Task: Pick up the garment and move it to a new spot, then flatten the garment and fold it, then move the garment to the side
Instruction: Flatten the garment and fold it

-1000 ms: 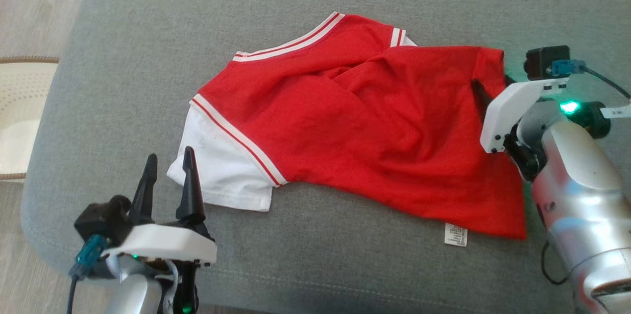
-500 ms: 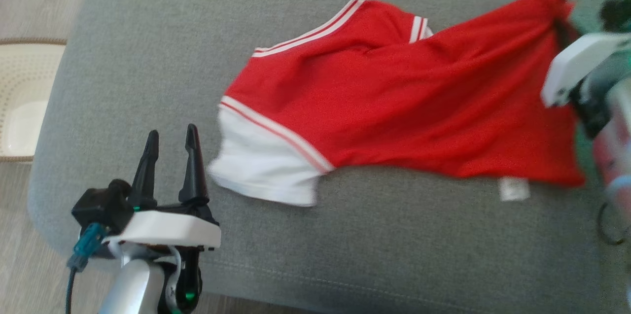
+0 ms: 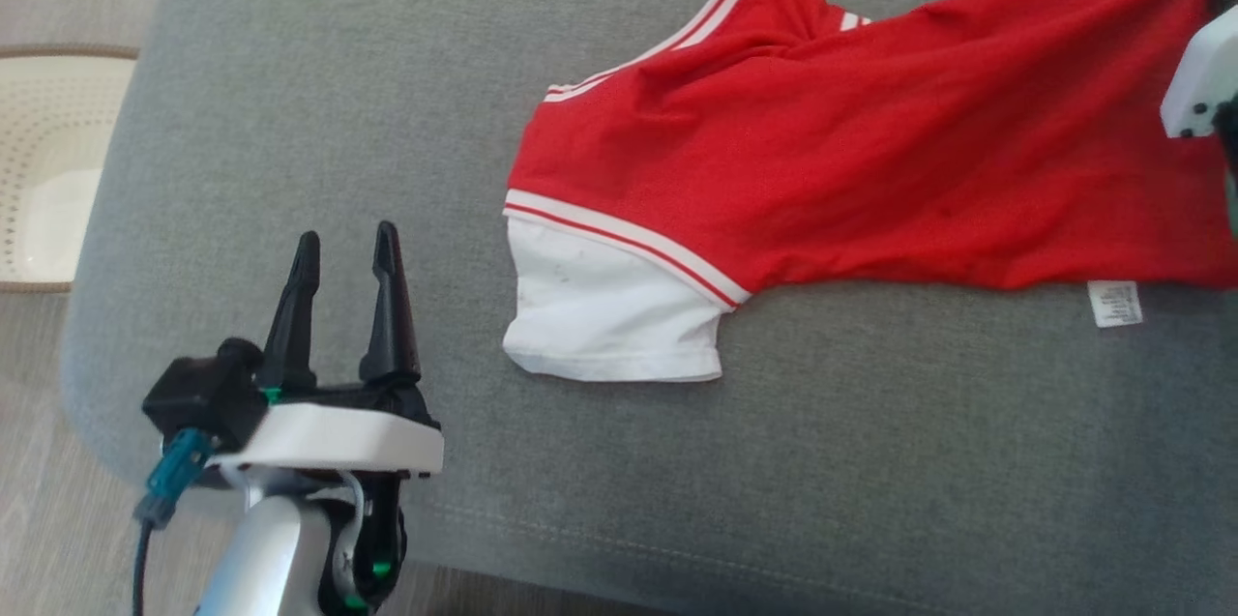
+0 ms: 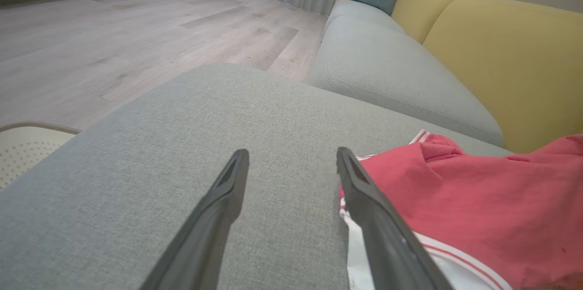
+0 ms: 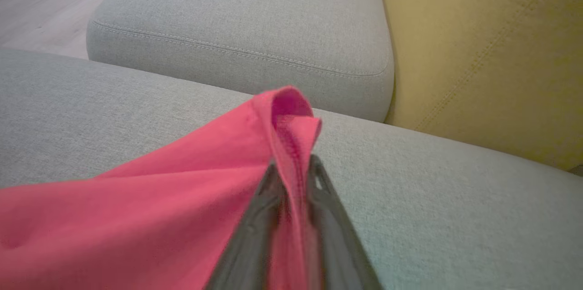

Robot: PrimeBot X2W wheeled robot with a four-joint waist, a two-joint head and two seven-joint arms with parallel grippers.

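The garment [image 3: 870, 161] is a red shirt with white sleeves and white stripes, stretched across the grey cushion [image 3: 338, 113] toward the upper right. My right gripper [image 5: 294, 169] is shut on a folded red hem of the garment [image 5: 182, 199], which bunches up between its fingers; in the head view its white housing [image 3: 1199, 84] sits at the right edge. My left gripper [image 3: 346, 253] stands open at the lower left, empty, with the garment's white sleeve [image 3: 609, 307] a little to its right. In the left wrist view the garment [image 4: 455, 199] lies just right of the right finger.
A cream perforated basket [image 3: 48, 171] stands on the floor left of the cushion. A second grey cushion [image 5: 246, 21] and a yellow backrest [image 5: 483, 44] lie beyond. A white care label [image 3: 1114, 303] hangs from the garment's lower edge.
My right gripper closed on the garment's hem and pulled it up and to the right, stretching the shirt out. The left gripper stayed open and still. The head camera shifted a little.
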